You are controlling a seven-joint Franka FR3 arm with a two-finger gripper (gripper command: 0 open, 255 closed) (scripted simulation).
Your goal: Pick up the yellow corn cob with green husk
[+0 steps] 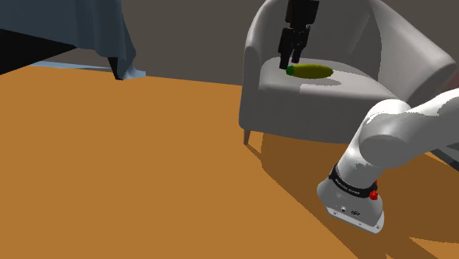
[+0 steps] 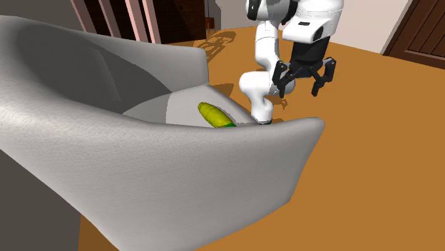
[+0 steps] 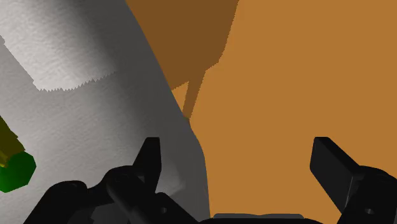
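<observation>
One yellow corn cob with a green husk end is seen lying flat on the seat of a pale grey armchair. The green end is turned toward the shoulder view's left. In the second exterior view the cob is partly hidden behind the curved arm of the armchair.

The black claw is held released, its two fingers spread well apart, with nothing gripped between them. In the shoulder view its tips are seen just above the husk end of the cob. In the second exterior view the claw hangs above the chair's edge, pointing down.

In the wrist view the green end of the cob is found outside the claw, beyond one finger and not between the two. The gap between the fingers is taken up by the edge of the armchair and the orange-brown floor. The chair's shadow is seen below that edge.

A dark blue cloth is draped at the shoulder view's upper left.
</observation>
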